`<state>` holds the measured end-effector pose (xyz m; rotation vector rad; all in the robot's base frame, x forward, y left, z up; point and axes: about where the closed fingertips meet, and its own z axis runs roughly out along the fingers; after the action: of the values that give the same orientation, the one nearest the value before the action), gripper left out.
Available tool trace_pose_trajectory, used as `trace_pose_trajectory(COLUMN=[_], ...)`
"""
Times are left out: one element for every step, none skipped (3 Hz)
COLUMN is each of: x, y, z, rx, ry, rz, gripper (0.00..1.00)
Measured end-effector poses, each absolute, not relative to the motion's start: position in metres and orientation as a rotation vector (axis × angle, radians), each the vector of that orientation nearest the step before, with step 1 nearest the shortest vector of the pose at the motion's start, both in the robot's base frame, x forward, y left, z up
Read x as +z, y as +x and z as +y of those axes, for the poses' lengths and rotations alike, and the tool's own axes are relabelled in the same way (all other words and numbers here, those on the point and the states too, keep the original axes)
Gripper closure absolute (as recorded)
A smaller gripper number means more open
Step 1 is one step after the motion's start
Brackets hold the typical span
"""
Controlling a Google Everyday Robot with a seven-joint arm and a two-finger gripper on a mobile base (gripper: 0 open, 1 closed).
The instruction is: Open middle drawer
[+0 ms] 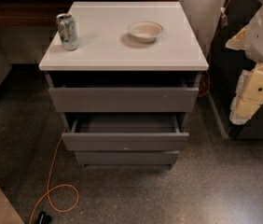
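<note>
A: Where's the middle drawer (124, 141)?
B: Centre of the grey cabinet, btwn the taller top drawer (122, 99) and the thin bottom drawer (127, 158). Its front sticks out toward the near side, past both the others, and the inside shows from above. Tiny white speck by its lower edge.
A: Gripper (252, 94)?
B: Far right of the scene, beside the cabinet at abt top-drawer height, well apart from the middle drawer. Not touching any drawer.
A: Open or shut? Holding anything?
B: Open, holding nothing.
A: Top drawer?
B: Out a little, dark gap under the white cabinet top (122, 55).
A: On top?
B: Soda can (67, 31) upright at left, shallow bowl (145, 31) right of it, apart. Orange cable (52, 190) loops on the floor near left.
</note>
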<state>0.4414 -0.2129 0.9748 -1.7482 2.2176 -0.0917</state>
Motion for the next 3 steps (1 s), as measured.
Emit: trace_pose_trajectory(x=[0.967, 0.965, 1.011], y=[0.445, 0.445, 0.408], z=[-0.214, -0.214, -0.232], rx=[-0.046, -0.021, -0.017], ry=[-1.755, -1.765, -1.769], rz=[2.222, 2.218, 2.214], gripper=[0.0, 0.0, 0.0])
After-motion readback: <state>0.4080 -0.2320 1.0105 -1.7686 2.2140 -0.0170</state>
